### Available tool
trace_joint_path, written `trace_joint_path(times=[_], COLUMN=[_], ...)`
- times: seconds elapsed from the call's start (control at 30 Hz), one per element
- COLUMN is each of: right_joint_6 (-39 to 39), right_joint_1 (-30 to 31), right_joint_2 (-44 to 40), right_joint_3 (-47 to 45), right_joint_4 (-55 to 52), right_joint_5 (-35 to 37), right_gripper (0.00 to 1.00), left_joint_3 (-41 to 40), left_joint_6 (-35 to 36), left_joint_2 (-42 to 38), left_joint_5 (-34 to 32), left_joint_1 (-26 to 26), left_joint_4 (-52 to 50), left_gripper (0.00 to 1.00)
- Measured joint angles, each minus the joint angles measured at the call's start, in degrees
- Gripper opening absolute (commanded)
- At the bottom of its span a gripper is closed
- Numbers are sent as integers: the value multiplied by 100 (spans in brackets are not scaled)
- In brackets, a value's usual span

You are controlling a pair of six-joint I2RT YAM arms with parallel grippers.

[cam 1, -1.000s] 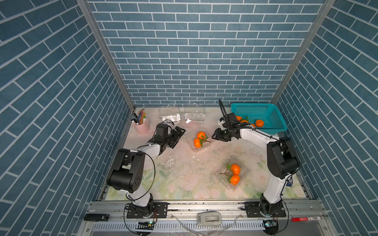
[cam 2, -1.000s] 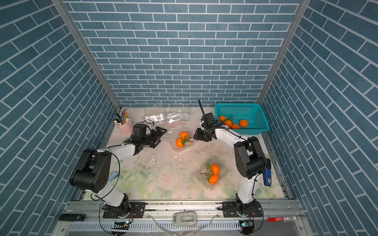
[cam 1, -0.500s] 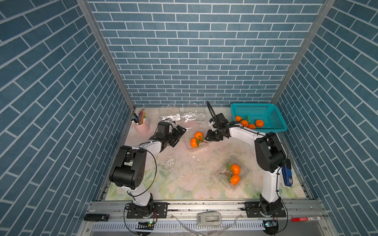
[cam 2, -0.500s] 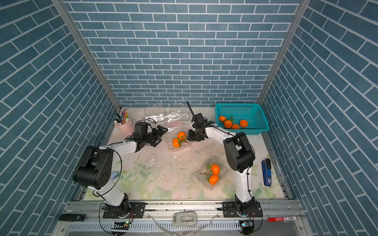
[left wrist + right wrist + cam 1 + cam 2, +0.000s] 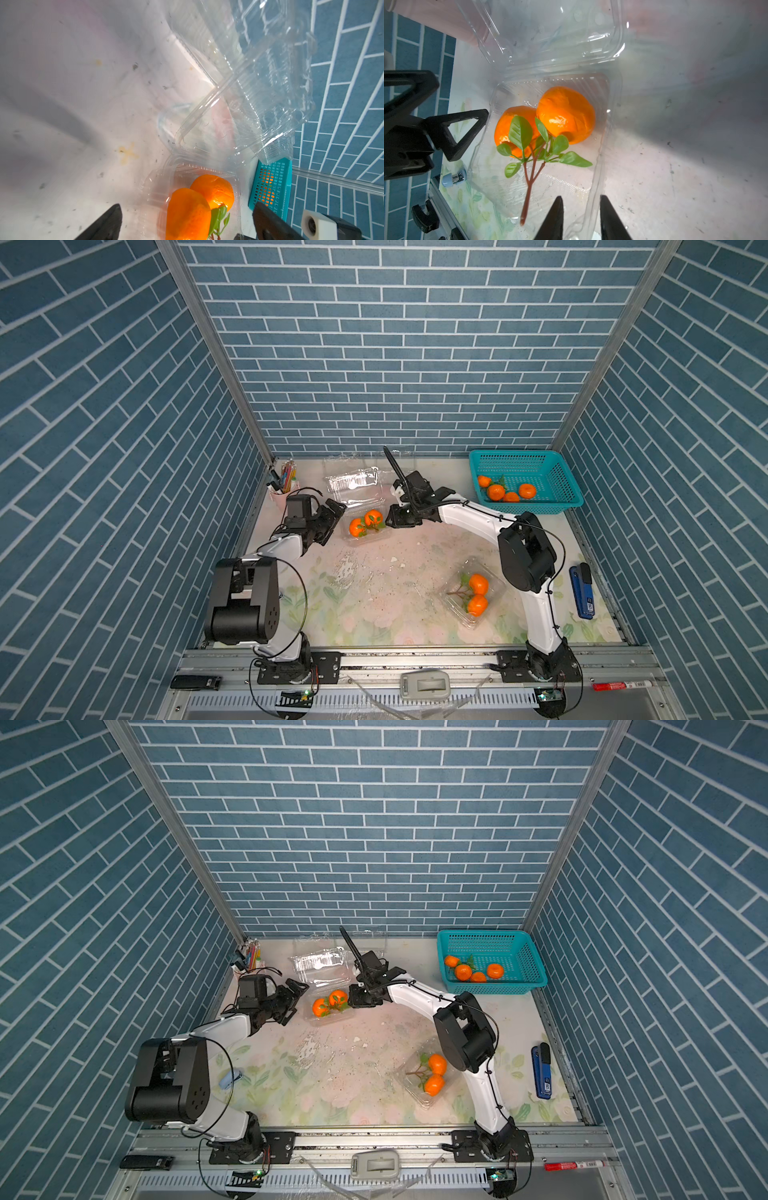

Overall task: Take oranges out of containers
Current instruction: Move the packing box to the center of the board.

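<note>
Looking down in both top views, you see both arms reaching to an open container [image 5: 374,540] toward the back of the worktop [image 5: 390,585]. Its lid [image 5: 356,489] stands tilted back on the hinge. Two oranges [image 5: 357,526] sit in the base, touching each other and joined by a brown twig [image 5: 529,187] with green leaves [image 5: 520,133].

Your left end effector [image 5: 331,523] is just beside the end of that container nearer the left wall. Its jaws are spread wide and hold nothing. In the right wrist view one of its fingertips comes right up to the clear rim, but you cannot tell whether it touches.

Your right end effector [image 5: 392,523] sits low at the opposite end. In the right wrist view its fingers [image 5: 554,220] stand close together with a narrow gap, and the container's rim runs into that gap. You cannot tell whether they pinch the plastic or only straddle it.

A second container [image 5: 453,603] lies nearer the front, beside the right arm, with two more oranges [image 5: 479,584] on a twig inside. Four oranges [image 5: 496,492] lie in the teal basket [image 5: 536,506] at the back right corner. Other clear containers [image 5: 270,72] rest against the back wall.
</note>
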Motion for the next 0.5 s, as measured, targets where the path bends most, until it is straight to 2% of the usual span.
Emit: trace_joint_path(times=[0.3,0.5], right_joint_6=[533,555], right_joint_1=[275,341], right_joint_2=[688,905], right_joint_3=[487,638], right_joint_4=[223,164], right_joint_5=[17,13], right_gripper=[32,41], left_joint_3=[-94,-83], left_joint_6=[131,146], left_joint_2=[-55,-52], left_joint_5=[20,96], left_joint_1=[385,457], left_joint_4=[-144,-149], left_gripper=[99,99])
